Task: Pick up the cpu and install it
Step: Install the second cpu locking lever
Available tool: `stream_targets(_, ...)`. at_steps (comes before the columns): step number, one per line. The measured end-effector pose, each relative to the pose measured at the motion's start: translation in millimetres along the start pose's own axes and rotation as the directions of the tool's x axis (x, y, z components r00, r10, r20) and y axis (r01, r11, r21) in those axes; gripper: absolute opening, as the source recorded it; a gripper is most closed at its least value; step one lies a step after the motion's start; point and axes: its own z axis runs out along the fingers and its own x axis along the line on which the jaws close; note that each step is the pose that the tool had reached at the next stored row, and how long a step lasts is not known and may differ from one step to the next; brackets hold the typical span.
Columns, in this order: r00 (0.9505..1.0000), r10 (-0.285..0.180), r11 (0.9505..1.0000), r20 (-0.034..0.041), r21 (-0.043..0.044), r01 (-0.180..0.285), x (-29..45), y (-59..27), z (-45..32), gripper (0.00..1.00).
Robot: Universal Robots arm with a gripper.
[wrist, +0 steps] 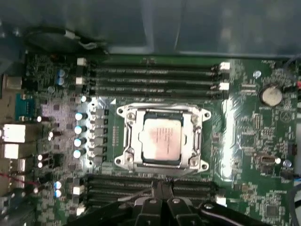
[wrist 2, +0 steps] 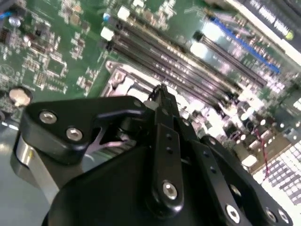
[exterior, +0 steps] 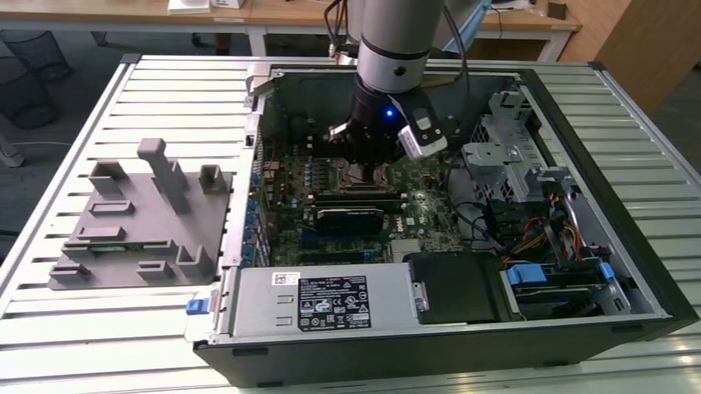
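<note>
**CPU seated in the socket, gripper closed just above the board**

Exterior view: an open computer case [exterior: 438, 205] lies on its side on a slatted metal table [exterior: 66, 328]. The arm [exterior: 395, 49] reaches down into the case from twelve o'clock, and its gripper [exterior: 367, 164] sits low over the green motherboard [exterior: 422, 209], near the case's centre. At nine o'clock of the case, well apart from the arm, a grey plastic fixture tray [exterior: 143, 222] rests on the table. At six o'clock inside the case lies the grey power supply [exterior: 318, 300].

Second wrist view: the black gripper [wrist 2: 162, 92] appears from close behind. Its fingers [wrist 2: 164, 113] are pressed together into one narrow tip, with nothing pinched between them. Beyond the tip run the dark memory slots [wrist 2: 188, 66] and part of a shiny metal frame.

First wrist view: the cpu [wrist: 162, 140], silvery and square, lies flat inside the metal socket frame [wrist: 162, 141] at the middle of the motherboard [wrist: 254, 136]. Memory slots [wrist: 155, 77] run at twelve o'clock of the socket and again at six o'clock. The gripper [wrist: 162, 186] comes in at six o'clock of the cpu, its shut tip over the nearer slots, apart from the chip. A round coin battery [wrist: 272, 95] sits at two o'clock of the socket.
</note>
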Motion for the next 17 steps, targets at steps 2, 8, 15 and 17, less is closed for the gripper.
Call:
stream_targets(2,1.0,0.0,1.0,0.0001,-0.0005,0.0,2.2,-3.0,1.0,0.11)
stream_targets(8,1.0,-0.001,1.0,0.0002,-0.005,0.001,12.4,-5.3,4.2,0.11)
stream_targets(15,1.0,-0.001,1.0,0.0001,-0.0098,0.001,16.0,-5.8,15.6,0.11)
stream_targets(17,1.0,-0.001,0.9999,0.0003,-0.0147,0.001,16.9,-5.9,18.4,0.11)
